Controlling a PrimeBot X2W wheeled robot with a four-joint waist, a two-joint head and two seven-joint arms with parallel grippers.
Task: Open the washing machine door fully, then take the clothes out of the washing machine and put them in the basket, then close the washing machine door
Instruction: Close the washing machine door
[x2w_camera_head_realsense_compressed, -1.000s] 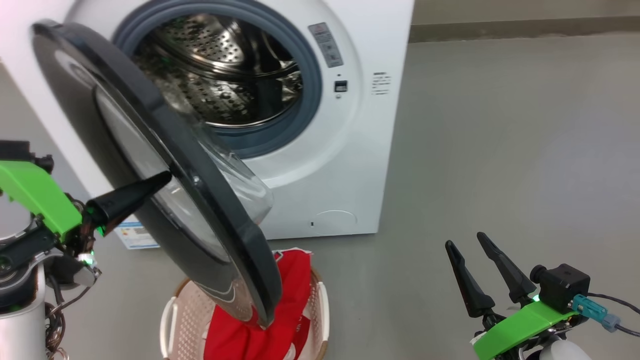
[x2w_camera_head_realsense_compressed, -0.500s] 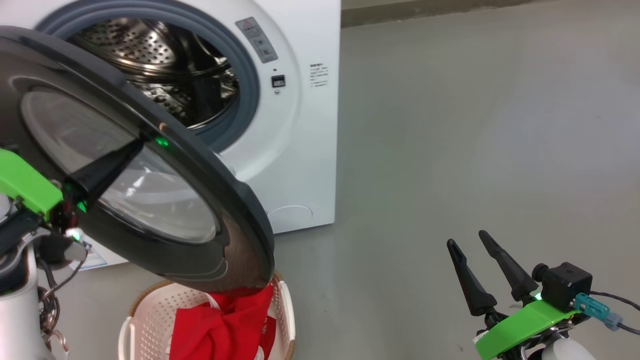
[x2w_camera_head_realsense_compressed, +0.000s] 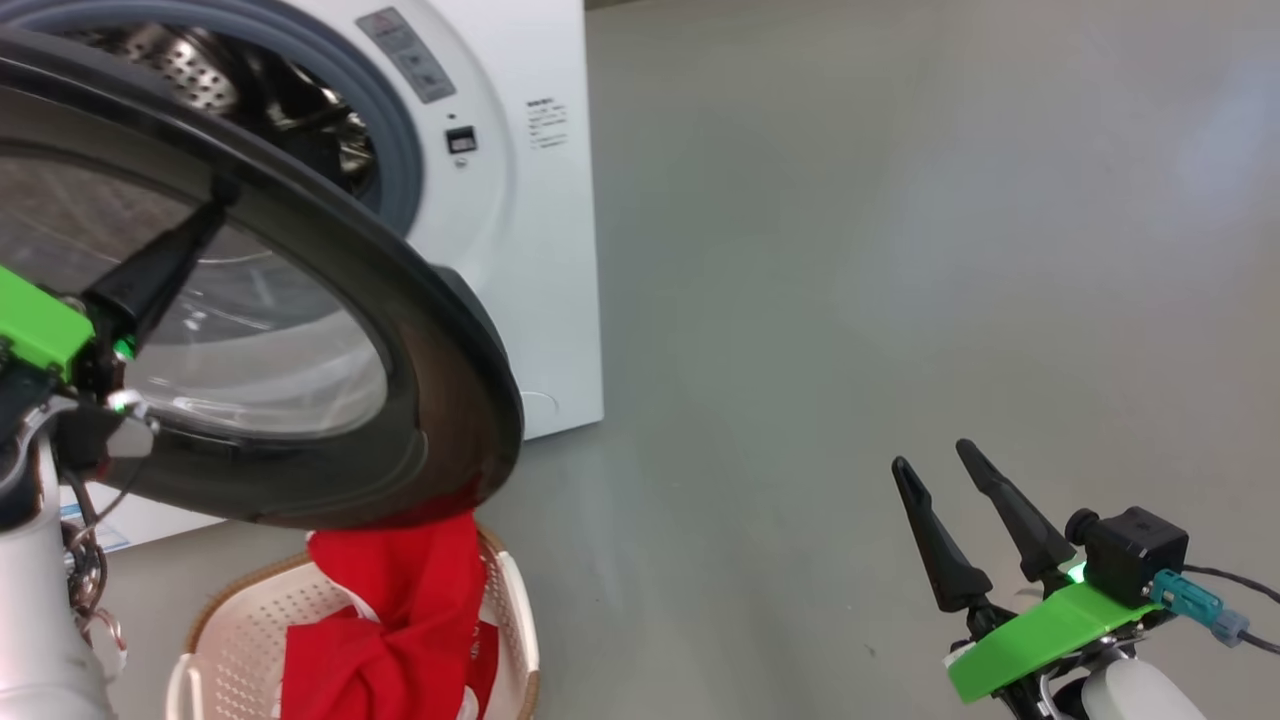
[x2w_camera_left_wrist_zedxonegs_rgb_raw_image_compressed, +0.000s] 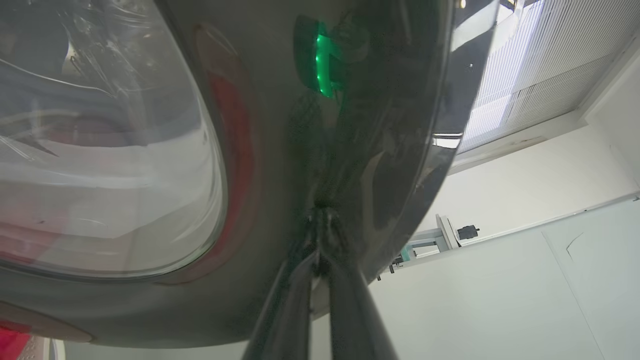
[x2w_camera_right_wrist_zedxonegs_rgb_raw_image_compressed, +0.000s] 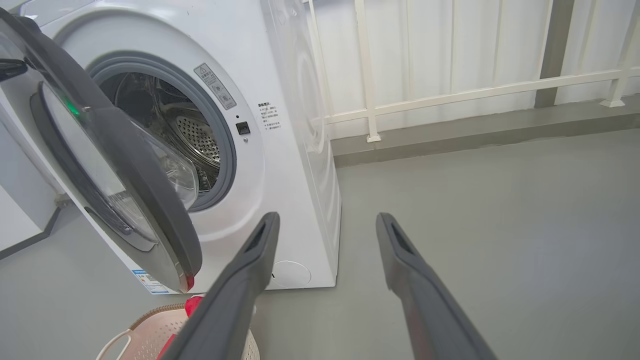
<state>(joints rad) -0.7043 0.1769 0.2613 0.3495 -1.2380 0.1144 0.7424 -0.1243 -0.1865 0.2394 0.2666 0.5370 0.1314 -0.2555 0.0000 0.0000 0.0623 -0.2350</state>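
Now the left hand (x2w_camera_head_realsense_compressed: 220, 195) has its fingers pressed together, holding nothing, tips touching the glossy black rim of the washing machine door (x2w_camera_head_realsense_compressed: 440, 330), which stands partly open. The right hand (x2w_camera_head_realsense_compressed: 932, 456) is spread wide and empty above the floor (x2w_camera_head_realsense_compressed: 800, 300). Red clothes (x2w_camera_head_realsense_compressed: 400, 610) lie in the basket (x2w_camera_head_realsense_compressed: 522, 640) below the door.
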